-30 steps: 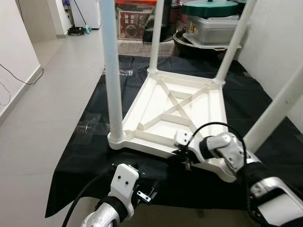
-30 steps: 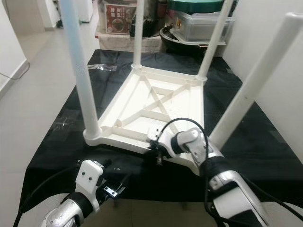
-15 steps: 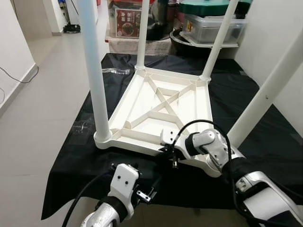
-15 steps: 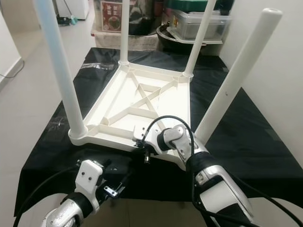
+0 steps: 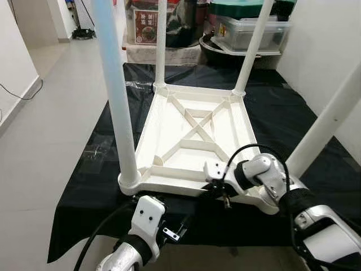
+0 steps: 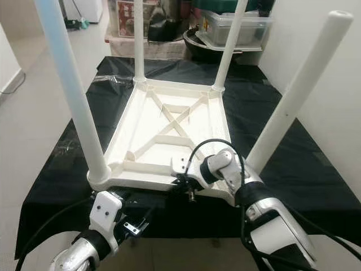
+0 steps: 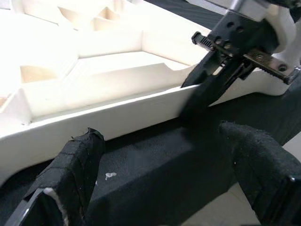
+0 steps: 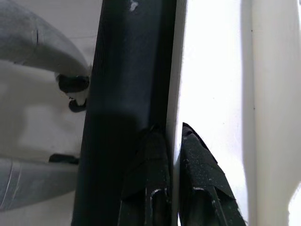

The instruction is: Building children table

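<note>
Four legs (image 5: 115, 90) up, table (image 5: 197, 132) upside down on black cloth (image 5: 90, 186). Right gripper (image 7: 207, 92) pinching near rim — thin edge, could slip if pulled or lifted. Left gripper (image 7: 164, 174) spread wide just short of rim, holding nothing — might snag cloth.

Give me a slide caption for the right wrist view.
Right gripper pinching the near rim of the upturned white table above the black cloth.

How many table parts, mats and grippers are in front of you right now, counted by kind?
White table legs: 4, all standing up from the tabletop
White upturned tabletop: 1
Black mat under it: 1
Grippers: 2, left gripper with jaws apart, right gripper clamped on the tabletop's near rim
Total: 8
</note>
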`<state>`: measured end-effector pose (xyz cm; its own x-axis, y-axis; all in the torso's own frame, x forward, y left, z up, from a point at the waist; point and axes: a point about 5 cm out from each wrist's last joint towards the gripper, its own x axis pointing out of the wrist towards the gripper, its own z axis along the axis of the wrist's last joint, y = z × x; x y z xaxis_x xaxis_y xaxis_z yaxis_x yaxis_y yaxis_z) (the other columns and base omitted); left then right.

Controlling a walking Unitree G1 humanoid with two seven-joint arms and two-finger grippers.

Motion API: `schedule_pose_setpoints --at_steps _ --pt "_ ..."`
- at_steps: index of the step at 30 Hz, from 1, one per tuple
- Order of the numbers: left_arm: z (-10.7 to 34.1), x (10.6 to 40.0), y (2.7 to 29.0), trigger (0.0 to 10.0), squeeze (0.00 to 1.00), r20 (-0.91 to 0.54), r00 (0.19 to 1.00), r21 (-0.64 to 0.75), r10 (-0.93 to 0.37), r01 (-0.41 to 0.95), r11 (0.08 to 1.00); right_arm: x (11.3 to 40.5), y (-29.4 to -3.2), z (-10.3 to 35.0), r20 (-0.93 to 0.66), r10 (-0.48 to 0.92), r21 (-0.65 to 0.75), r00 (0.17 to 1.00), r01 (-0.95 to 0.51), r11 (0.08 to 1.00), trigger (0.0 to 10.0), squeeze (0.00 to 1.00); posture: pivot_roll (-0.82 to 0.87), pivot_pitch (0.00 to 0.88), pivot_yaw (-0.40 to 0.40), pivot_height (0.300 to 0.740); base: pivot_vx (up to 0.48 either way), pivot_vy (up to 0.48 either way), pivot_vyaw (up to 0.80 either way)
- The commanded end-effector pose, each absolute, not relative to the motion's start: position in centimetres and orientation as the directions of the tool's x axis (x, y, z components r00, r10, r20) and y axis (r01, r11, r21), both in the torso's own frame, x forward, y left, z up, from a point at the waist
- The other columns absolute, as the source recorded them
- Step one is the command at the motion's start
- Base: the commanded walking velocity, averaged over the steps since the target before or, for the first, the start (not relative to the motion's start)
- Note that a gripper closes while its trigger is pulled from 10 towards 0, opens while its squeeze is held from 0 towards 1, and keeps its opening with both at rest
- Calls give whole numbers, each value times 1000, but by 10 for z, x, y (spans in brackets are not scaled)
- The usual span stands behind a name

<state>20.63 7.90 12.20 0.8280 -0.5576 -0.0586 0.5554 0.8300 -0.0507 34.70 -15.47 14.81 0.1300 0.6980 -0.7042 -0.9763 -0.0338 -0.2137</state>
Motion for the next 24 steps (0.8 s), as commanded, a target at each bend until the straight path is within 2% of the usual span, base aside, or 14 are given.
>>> schedule_pose_setpoints --at_steps 1,7,9,15,18,19,21,24 --pt "117 205 79 10000 0 -76 822 -64 -564 560 826 348 -140 165 -639 760 -310 121 -944 -109 0 0 107 43 -75 740 0 0 0" --pt "116 205 79 10000 0 -79 821 -62 -566 563 824 345 -115 166 -602 794 -346 87 -924 -162 0 0 113 40 -76 740 0 0 0" --pt "116 205 78 10000 0 -79 822 -61 -565 561 825 344 -88 168 -556 829 -372 62 -910 -182 0 0 119 36 -81 740 0 0 0" --pt "116 205 78 10000 0 -78 822 -62 -563 560 826 342 -69 170 -526 849 -399 49 -896 -195 0 0 116 34 -86 740 0 0 0" --pt "116 205 77 10000 0 -76 823 -64 -563 560 826 344 -60 168 -523 849 -414 78 -894 -173 118 0 113 35 -90 740 0 0 0" --pt "116 205 77 10000 0 -75 823 -65 -563 559 827 346 -58 166 -535 839 -408 103 -901 -150 10000 0 114 36 -93 740 0 0 0" --pt "117 205 77 10000 0 -74 824 -65 -562 559 827 348 -57 165 -548 828 -403 121 -906 -134 10000 0 114 36 -93 740 0 0 0" --pt "117 205 76 10000 0 -71 825 -66 -561 557 828 354 -58 160 -587 786 -381 192 -923 -59 10000 0 114 38 -94 740 0 0 0"
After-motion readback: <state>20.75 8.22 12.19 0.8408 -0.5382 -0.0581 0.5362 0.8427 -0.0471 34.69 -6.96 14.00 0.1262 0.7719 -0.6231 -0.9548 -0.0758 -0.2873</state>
